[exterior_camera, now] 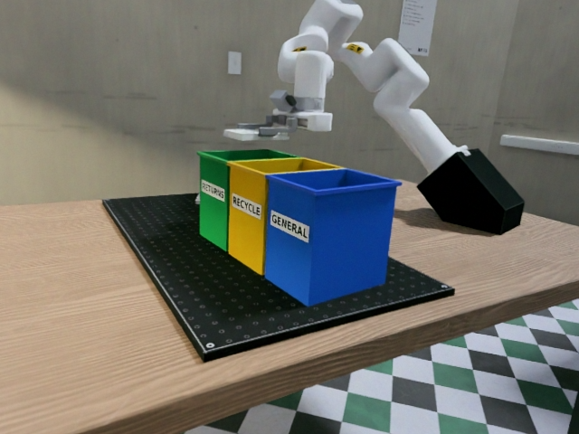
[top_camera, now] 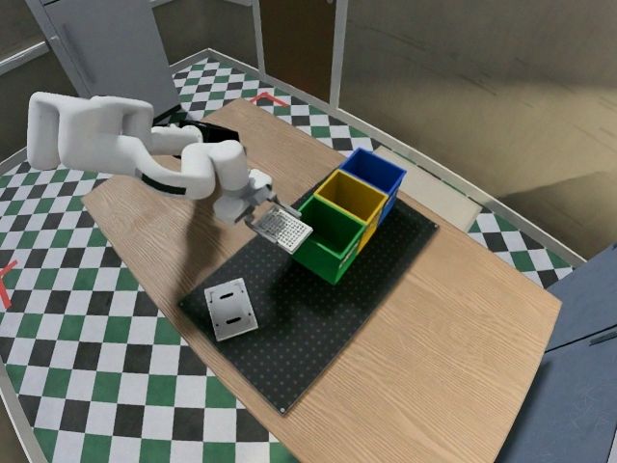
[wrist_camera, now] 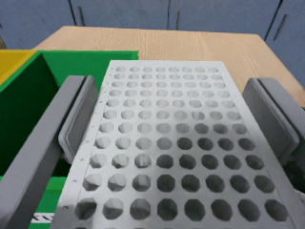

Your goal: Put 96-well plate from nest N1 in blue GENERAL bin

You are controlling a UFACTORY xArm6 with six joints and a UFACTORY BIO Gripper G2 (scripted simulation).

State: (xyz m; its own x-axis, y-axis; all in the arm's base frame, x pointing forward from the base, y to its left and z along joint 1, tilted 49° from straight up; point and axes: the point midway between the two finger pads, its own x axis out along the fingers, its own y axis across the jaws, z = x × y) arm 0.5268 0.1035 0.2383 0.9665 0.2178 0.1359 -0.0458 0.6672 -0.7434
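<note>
My gripper (top_camera: 286,228) (exterior_camera: 251,128) (wrist_camera: 177,119) is shut on the white 96-well plate (top_camera: 290,233) (exterior_camera: 241,135) (wrist_camera: 162,143), a finger along each long side. The plate is roughly level, above rim height, beside and partly over the near-left edge of the green bin in the top view. The plate nest (top_camera: 230,309) is empty. The blue bin (top_camera: 386,211) (exterior_camera: 350,233), labelled GENERAL, stands upright at the far end of the row. The yellow RECYCLE bin (top_camera: 367,236) (exterior_camera: 245,233) and the green RETURNS bin (top_camera: 318,261) (exterior_camera: 213,219) (wrist_camera: 95,62) are upright too.
The three bins stand close together on a black perforated mat (top_camera: 299,359) (exterior_camera: 154,238), with yellow between green and blue. The robot's black base (top_camera: 224,133) (exterior_camera: 472,191) is on the wooden table (top_camera: 448,318) (exterior_camera: 61,280).
</note>
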